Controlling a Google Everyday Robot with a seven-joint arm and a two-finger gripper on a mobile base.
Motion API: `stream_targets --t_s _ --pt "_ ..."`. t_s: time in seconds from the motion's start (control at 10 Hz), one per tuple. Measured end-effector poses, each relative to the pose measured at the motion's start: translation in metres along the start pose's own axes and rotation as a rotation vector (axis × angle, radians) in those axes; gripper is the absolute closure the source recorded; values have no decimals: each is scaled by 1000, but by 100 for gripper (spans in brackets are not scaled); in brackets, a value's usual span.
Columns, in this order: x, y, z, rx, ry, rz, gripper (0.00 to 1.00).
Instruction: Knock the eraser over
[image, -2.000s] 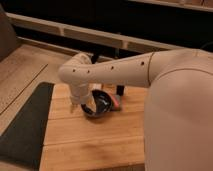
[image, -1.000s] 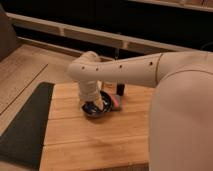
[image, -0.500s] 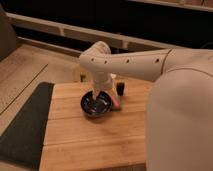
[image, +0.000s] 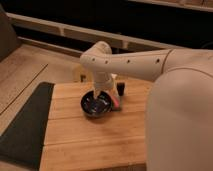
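A small dark eraser (image: 121, 89) stands upright on the wooden table (image: 90, 142), toward its far edge. A pink-red part (image: 117, 103) shows just in front of it, beside the bowl. My gripper (image: 103, 95) hangs down from the white arm (image: 130, 62), over the far rim of a black bowl (image: 96, 106). The gripper is just left of the eraser and close to it; I cannot tell whether they touch.
A black mat (image: 25, 125) lies along the table's left side. A pale yellowish object (image: 77, 75) sits at the table's far edge, partly behind the arm. My white body (image: 180, 125) fills the right side. A dark shelf runs along the back.
The arm has swung to the right. The gripper moved from the bowl's left side to its far right rim, closer to the eraser. The eraser still stands.
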Motion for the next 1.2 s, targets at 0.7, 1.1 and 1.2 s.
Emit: stream_targets --t_s 0.7,1.1,1.2 --pt "-78 -66 97 -117 28 -172 35" --pt "-82 -69 105 -121 38 -193 35" --pt "-84 -71 109 -122 44 -183 35"
